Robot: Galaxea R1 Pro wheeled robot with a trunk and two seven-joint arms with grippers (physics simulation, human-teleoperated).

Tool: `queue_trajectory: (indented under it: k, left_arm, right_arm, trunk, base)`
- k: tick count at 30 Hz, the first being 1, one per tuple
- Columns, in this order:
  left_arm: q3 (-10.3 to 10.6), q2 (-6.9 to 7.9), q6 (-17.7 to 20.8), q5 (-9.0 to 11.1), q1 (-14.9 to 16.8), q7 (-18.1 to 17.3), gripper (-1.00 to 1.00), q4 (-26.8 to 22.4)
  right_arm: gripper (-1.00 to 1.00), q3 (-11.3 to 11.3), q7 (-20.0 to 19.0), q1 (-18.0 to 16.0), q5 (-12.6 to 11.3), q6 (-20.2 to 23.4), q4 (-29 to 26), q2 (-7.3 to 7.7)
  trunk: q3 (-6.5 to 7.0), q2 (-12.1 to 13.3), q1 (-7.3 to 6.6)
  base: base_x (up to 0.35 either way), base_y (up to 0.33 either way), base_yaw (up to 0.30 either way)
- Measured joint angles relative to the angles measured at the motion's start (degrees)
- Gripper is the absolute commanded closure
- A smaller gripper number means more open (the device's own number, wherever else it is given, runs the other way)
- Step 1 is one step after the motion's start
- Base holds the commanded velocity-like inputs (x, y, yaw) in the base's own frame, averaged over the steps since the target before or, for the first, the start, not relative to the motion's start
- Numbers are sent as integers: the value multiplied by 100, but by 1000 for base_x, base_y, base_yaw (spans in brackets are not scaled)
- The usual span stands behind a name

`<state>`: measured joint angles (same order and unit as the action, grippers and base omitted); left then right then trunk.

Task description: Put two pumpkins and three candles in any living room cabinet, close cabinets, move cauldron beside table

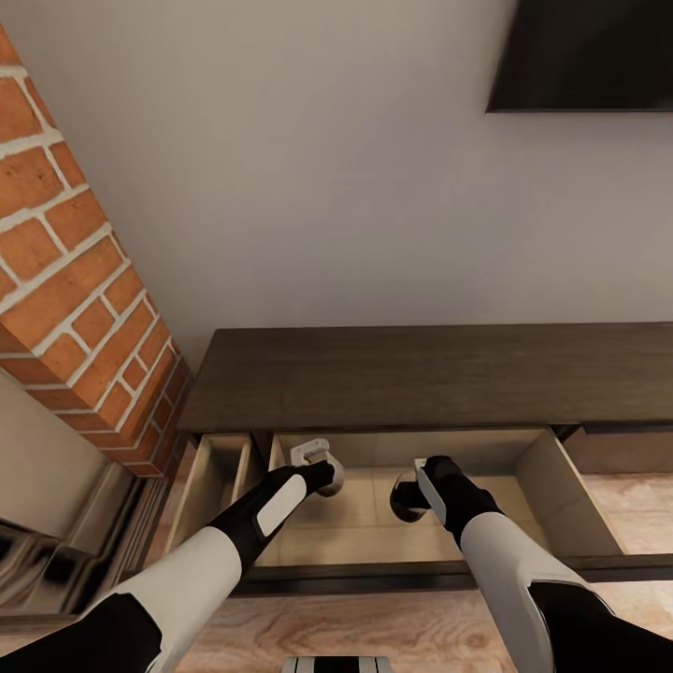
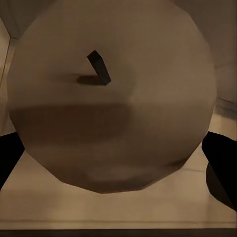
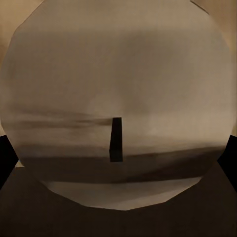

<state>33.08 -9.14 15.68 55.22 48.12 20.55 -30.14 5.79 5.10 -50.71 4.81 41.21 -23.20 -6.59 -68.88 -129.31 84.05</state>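
Between the left fingers (image 2: 10, 158) sits a candle (image 2: 111, 96), a pale greyish round with a short dark wick, its end face turned to the wrist camera; the dark fingers stand close on either side of it, shut on it. From the head view the left fingers (image 1: 329, 475) hold it low inside the open drawer (image 1: 542, 467). The right fingers (image 3: 229, 160) grip a second candle (image 3: 116, 106) in the same way, one dark tip on each side, wick pointing toward the camera; in the head view those right fingers (image 1: 408, 497) hang just beside the left pair, over the drawer's pale floor. Around both hands the drawer stands pulled well out of the cabinet (image 1: 430, 374), a long dark-brown unit against the white wall. A narrower drawer (image 1: 213, 472) is open further left. Beyond that rises a brick column (image 1: 75, 280). Above the right fingers, a dark screen (image 1: 584, 56) is on the wall.
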Motion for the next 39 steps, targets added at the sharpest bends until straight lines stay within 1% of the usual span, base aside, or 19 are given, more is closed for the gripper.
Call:
queue_trajectory:
  k: [8, 9, 11, 13, 15, 17, 21, 31, 39]
  left_arm:
    - [-1, -8, -3, 12, -30, -3, 100, -1]
    - [-2, -8, -3, 34, -34, -3, 100, -1]
    - [3, -9, -9, 151, -41, -5, 100, -5]
    - [6, -9, -16, 359, -43, -35, 100, -5]
    - [9, -8, -33, 805, -47, -174, 100, 14]
    - [13, -9, -39, 1058, -41, -248, 100, 21]
    - [14, -10, -25, 1060, -44, -226, 100, 27]
    - [15, -1, -8, 1053, -42, -201, 100, 27]
    - [13, 9, 50, 1052, -48, -213, 100, 12]
  right_arm:
    - [100, 2, 0, 0, -1, 2, 16, 0]
    - [100, 2, -1, 0, 0, 3, 17, 0]
    - [100, 2, -1, 0, 0, 6, 17, 0]
    - [100, 2, -2, 1, 1, 7, 18, 2]
    - [100, -1, -1, 1, 2, 7, 13, 7]
    - [100, -7, 3, 0, 3, 16, -20, 12]
    - [100, -7, -1, 0, 1, 27, -117, 17]
    - [100, -13, -33, 1, 3, 2, -93, 32]
    - [100, -16, -28, 0, 0, 9, -113, 27]
  trunk:
    - [-18, -40, 22]
    - [-18, -40, 22]
    - [-18, -40, 22]
    - [-36, -79, 44]
    - [-72, -159, 88]
    - [-107, -239, 131]
    - [-179, -399, 219]
    - [-359, -800, 439]
    - [-359, -802, 439]
  base:
    - [1, 0, 0]
    - [0, 0, 0]
    - [0, 0, 0]
    - [0, 0, 0]
    - [0, 0, 0]
    - [0, 0, 0]
    - [0, 0, 0]
    - [0, 0, 0]
    - [0, 0, 0]
